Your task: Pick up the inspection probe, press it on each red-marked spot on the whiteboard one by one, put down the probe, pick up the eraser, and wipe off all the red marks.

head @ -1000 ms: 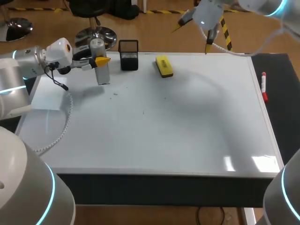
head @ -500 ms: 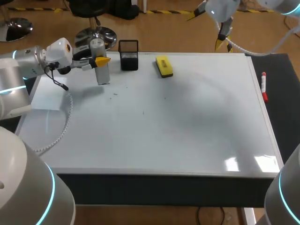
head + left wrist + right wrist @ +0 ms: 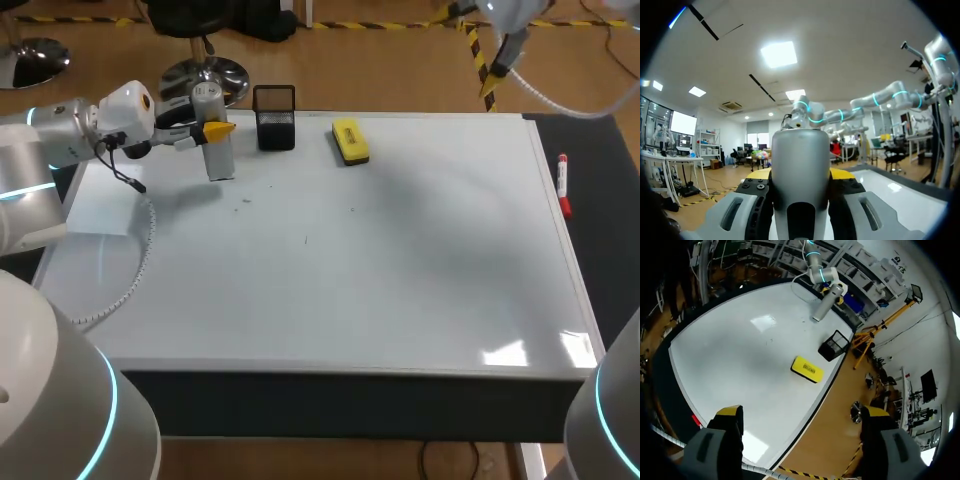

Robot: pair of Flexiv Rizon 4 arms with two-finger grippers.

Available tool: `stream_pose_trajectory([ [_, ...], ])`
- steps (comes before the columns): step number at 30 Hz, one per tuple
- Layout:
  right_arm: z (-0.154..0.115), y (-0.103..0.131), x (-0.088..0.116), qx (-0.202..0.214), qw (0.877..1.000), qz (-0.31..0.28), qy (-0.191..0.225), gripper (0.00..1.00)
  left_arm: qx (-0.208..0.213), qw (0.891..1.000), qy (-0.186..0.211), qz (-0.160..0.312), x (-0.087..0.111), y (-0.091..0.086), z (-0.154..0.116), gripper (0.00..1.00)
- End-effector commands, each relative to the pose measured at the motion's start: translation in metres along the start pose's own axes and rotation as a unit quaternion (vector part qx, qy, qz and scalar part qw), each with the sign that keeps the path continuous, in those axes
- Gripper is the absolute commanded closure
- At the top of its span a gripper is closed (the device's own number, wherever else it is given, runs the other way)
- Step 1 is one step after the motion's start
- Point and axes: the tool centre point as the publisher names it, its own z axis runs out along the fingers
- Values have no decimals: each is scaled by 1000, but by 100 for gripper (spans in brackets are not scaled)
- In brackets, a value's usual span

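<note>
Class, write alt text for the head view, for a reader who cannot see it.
The left end effector grips a grey probe upright at the whiteboard's far left corner, beside a black mesh holder and a yellow eraser. The right end effector hangs open beyond the far edge.

The inspection probe (image 3: 214,145) in the left gripper (image 3: 213,129) is silver-grey with a paler cap. That gripper has bright yellow tips on grey and black fingers. Just beside it stands a black mesh pen holder (image 3: 274,120). Ahead of the yellow-tipped right gripper (image 3: 801,412) lies the eraser (image 3: 807,369), yellow with a darker label. The whiteboard (image 3: 400,270) is glossy white with a pale grey frame and a few tiny dark specks. The counter (image 3: 610,200) is black, and the marker (image 3: 563,183) on it is white and red. The left arm (image 3: 55,138) is white and silver, ringed in glowing cyan.
</note>
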Motion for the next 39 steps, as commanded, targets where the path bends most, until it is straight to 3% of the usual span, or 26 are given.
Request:
stream_pose_trajectory([
  [1, -11, 3, 8, 3, 1000, 8, -6, 0, -1, 1000, -1, 1, 1, -1, 1, 100],
  [4, -14, 1, 11, 3, 1000, 15, -12, 0, -1, 1000, -1, 1, 1, -1, 1, 100],
  [6, -16, 2, 12, 6, 1000, -13, -26, 0, -1, 1000, -1, 1, 1, -1, 1, 100],
  [8, -16, 3, 12, 20, 1000, 8, 8, 0, -1, 1000, -1, 1, 1, -1, 1, 100],
  [31, -14, 5, 12, 15, 1000, -5, 3, 0, -1, 1000, -1, 1, 1, -1, 1, 100],
  [39, -14, 5, 12, 15, 1000, -5, 3, 0, 1, 1000, 19, 12, -29, -11, 19, 100],
])
